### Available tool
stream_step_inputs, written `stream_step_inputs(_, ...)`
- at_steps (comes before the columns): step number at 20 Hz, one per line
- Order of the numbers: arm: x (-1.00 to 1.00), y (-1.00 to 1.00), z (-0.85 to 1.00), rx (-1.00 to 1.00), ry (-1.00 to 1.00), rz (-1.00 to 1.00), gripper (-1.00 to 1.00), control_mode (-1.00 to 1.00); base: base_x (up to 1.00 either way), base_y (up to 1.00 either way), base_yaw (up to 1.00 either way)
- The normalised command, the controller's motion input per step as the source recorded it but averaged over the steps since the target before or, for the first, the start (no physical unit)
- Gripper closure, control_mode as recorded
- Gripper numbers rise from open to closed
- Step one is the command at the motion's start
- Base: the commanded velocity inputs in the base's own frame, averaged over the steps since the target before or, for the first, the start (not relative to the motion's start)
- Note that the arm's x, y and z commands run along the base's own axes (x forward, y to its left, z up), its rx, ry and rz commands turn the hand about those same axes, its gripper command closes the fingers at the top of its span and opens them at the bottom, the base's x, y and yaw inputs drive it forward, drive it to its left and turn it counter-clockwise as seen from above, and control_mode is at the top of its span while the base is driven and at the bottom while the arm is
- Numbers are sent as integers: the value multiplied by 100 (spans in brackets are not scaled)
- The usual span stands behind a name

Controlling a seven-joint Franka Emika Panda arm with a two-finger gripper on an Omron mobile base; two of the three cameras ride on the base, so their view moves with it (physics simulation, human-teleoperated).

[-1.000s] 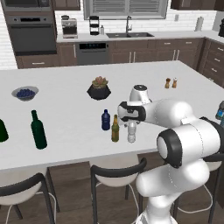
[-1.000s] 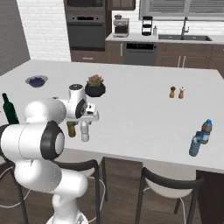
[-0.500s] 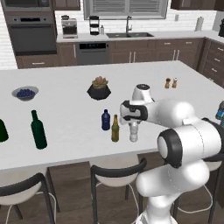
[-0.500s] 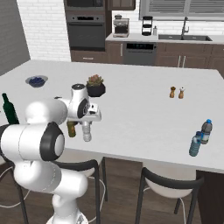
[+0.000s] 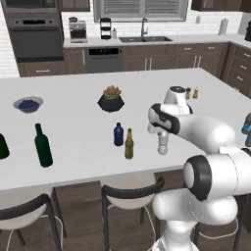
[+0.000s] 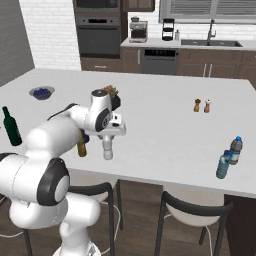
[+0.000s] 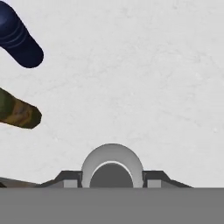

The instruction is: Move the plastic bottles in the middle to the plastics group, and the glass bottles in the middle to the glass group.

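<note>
- White island counter (image 5: 73,127) spans the left base view; at centre right the gripper (image 5: 163,138) clamps its jaws around the clear bottle (image 5: 163,145), with the blue bottle (image 5: 118,135) and amber bottle (image 5: 129,145) to its left.
- Right base view: gripper (image 6: 108,141) on the clear bottle (image 6: 108,150) at centre left; plastics group (image 6: 229,157) at right edge.
- Hand view: clear bottle (image 7: 112,166) at bottom centre between the fingers (image 7: 70,179); blue bottle (image 7: 18,38) and amber bottle (image 7: 17,110) at left.

Tabletop (image 5: 73,122): white, faintly speckled. Water bottle (image 5: 163,142): clear whitish. Plastic bottle (image 5: 118,135): dk blue. Beer bottle (image 5: 129,145): amber-brown, yellowish label. Wine bottle (image 5: 43,146): dk green. Bowl (image 5: 28,104): grey, blue contents. Plant pot (image 5: 111,103): black.
</note>
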Motion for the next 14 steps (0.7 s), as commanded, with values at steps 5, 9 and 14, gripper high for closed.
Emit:
stream_step_inputs(5,-42,-13,44,0,-3,0,100,-100,0,0,0)
stream_step_inputs(9,-32,-54,30,0,-8,-4,100,-100,0,0,0)
stream_step_inputs(14,-24,-80,13,0,-7,-13,100,-100,0,0,0)
